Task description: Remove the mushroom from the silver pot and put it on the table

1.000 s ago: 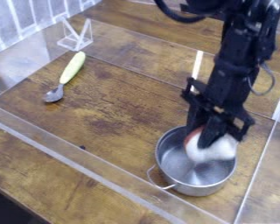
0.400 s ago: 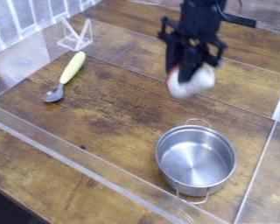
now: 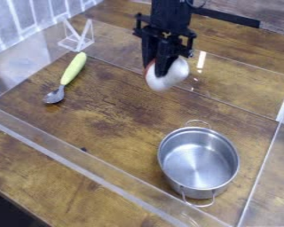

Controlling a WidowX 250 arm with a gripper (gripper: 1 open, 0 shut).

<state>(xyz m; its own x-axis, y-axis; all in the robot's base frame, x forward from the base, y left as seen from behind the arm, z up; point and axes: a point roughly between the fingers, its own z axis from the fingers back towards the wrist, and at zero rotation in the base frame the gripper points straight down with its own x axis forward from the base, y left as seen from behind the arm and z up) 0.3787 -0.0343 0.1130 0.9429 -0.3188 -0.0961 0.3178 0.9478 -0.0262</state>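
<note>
Supervisor: Report progress, largest items first.

Operator: The table (image 3: 109, 115) lies across my view, with bare wood in the middle. The arm (image 3: 169, 12) reaches in from the top edge. I judge the task past its halfway point.

Supervisor: Condition of the silver pot?

Operator: The silver pot (image 3: 199, 161) stands upright near the lower right of the view. Its pale interior shows, and no mushroom is in it. Removal: done.

Supervisor: And the hand?

Operator: The gripper (image 3: 165, 66) is clamped on the mushroom (image 3: 167, 76). I find its fingers closed in on the piece, above and beyond the pot and well clear of the rim. The white stem faces me; the cap is mostly hidden, with only a reddish trace at the edge.

Supervisor: Is the mushroom in contact with the table?

Operator: It appears to be held above the wood, though from this single angle I cannot fix its height. Placement: outstanding, in my judgement.

Supervisor: Smaller items?

Operator: One spoon (image 3: 67, 76), yellow-green handle, lying on the left of the view, well apart from my load. No conflict noted.

Supervisor: Remaining work?

Operator: I should lower the mushroom onto bare wood, confirm it rests, then part the fingers and lift away. Releasing too high could let it roll.
</note>
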